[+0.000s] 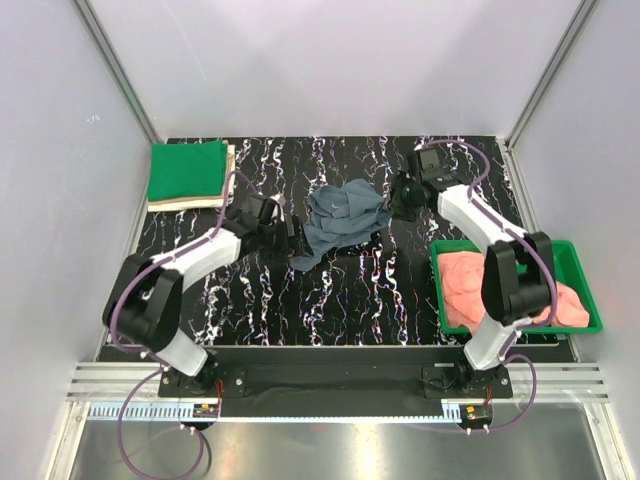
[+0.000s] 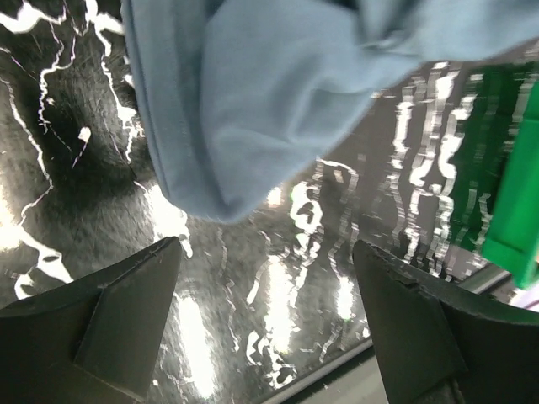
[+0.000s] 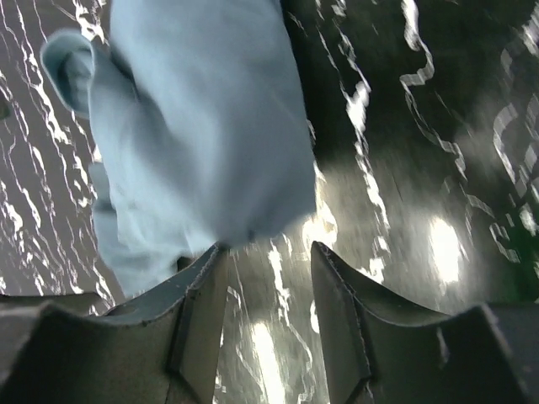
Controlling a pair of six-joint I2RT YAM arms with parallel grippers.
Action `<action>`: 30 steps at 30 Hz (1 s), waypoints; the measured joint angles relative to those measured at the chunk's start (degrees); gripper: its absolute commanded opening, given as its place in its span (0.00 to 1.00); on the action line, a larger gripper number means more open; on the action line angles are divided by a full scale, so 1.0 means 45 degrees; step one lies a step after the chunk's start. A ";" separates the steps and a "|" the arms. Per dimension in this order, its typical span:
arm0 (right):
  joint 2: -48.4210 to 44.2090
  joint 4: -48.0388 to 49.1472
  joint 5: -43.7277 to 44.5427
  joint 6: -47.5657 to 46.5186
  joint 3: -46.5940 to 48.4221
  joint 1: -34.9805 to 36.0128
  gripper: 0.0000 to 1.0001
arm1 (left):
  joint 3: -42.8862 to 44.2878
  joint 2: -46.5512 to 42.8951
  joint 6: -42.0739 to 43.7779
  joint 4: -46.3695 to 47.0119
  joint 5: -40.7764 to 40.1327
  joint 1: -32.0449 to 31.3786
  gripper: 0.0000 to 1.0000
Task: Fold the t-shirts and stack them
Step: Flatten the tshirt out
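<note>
The slate blue-grey t-shirt (image 1: 345, 218) lies crumpled at the middle of the table (image 1: 330, 300), between the two arms. The left gripper (image 2: 265, 252) stands wide open just beside the shirt's left edge and holds nothing. The right gripper (image 3: 269, 252) has its jaws parted at the shirt's right edge, with no cloth between them.

The step in hand appears to be spreading the shirt flat. Seat each gripper on a single layer at an outer corner, close firmly, then draw apart evenly. Avoid pinching bunched folds. The folded green t-shirt (image 1: 187, 170), lying on the beige t-shirt (image 1: 190, 204), marks the stack at far left.
</note>
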 measured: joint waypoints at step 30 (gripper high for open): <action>0.1996 0.0879 -0.0607 -0.0311 0.0597 -0.3211 0.00 | -0.0937 -0.3109 0.1039 -0.1661 -0.3716 -0.0442 0.00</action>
